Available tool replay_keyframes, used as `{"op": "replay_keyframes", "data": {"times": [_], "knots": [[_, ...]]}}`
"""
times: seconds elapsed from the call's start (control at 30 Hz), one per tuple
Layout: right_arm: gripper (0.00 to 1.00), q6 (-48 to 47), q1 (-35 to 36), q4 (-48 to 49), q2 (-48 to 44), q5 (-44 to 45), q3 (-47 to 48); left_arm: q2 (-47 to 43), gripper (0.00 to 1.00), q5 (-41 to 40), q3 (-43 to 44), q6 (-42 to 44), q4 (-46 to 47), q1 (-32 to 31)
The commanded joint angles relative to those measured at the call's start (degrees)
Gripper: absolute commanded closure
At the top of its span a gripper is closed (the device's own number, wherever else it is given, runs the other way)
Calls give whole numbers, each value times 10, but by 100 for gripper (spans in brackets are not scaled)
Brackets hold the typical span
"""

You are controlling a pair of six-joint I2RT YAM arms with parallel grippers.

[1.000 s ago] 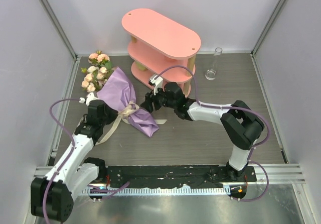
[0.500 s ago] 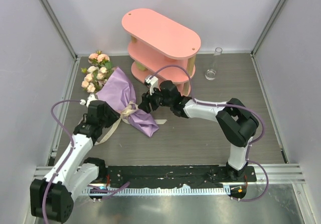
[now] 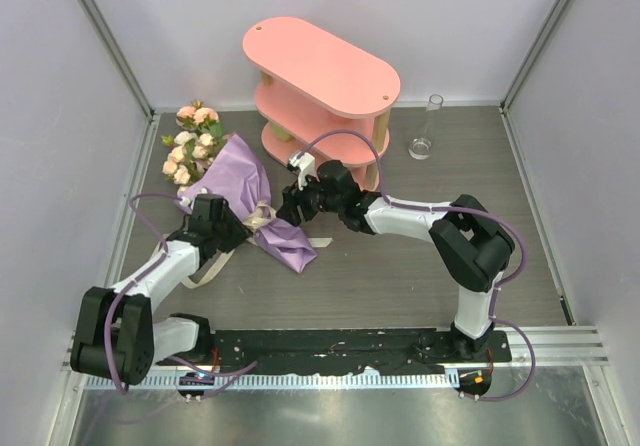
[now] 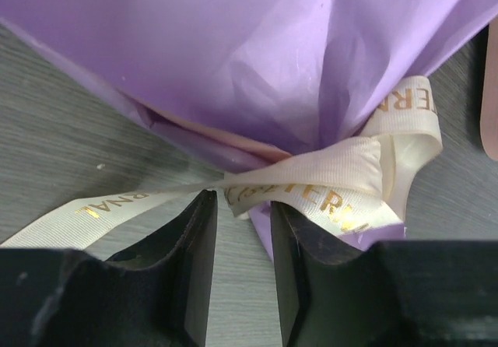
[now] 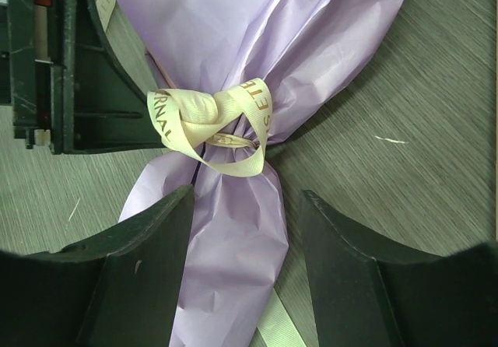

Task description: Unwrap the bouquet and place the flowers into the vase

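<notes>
The bouquet (image 3: 243,188) lies on the table, a purple paper cone (image 4: 233,51) tied with a cream ribbon (image 5: 218,125). Its flowers (image 3: 190,146) stick out at the far left. My left gripper (image 3: 236,232) is open by a narrow gap at the knot (image 4: 342,176). A ribbon tail (image 4: 117,207) runs across its fingertips (image 4: 198,230), and bare table shows between them. My right gripper (image 5: 247,193) is open wide and hovers above the cone's narrow tail (image 5: 233,269) beside the knot. The clear glass vase (image 3: 424,131) stands empty at the far right.
A pink three-tier oval shelf (image 3: 320,71) stands at the back, right behind my right wrist (image 3: 335,181). Pale walls close in the table on the left, the back and the right. A loose ribbon end (image 3: 210,266) trails beside my left arm.
My left gripper has gone from shut to open, and it swung right to the ribbon knot. The right gripper stayed above the cone's tail.
</notes>
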Motion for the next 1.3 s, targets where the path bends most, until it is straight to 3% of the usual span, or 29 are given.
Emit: {"op": "replay_keyframes", "data": {"times": [0.0,0.13,0.3,0.33,0.6,0.8,1.03,1.27], "knots": [[38,-10,3,12,-7,3,20,23,64,-25,4,-5,63,-7],[38,-10,3,12,-8,5,18,34,69,-44,1,-5,65,-11],[39,-12,4,13,-8,5,17,8,91,-59,-2,8,55,-14],[39,-14,3,13,-7,5,17,0,99,-65,-1,11,48,-13],[38,-13,4,15,-8,7,17,-192,100,-124,9,21,-60,-15],[38,-9,3,17,-5,6,17,-282,100,-139,58,22,-143,-15],[39,-9,4,19,-1,1,20,-347,100,-130,151,31,-140,-14],[39,-9,8,19,7,-5,25,-342,100,-145,239,54,-132,-15]]}}
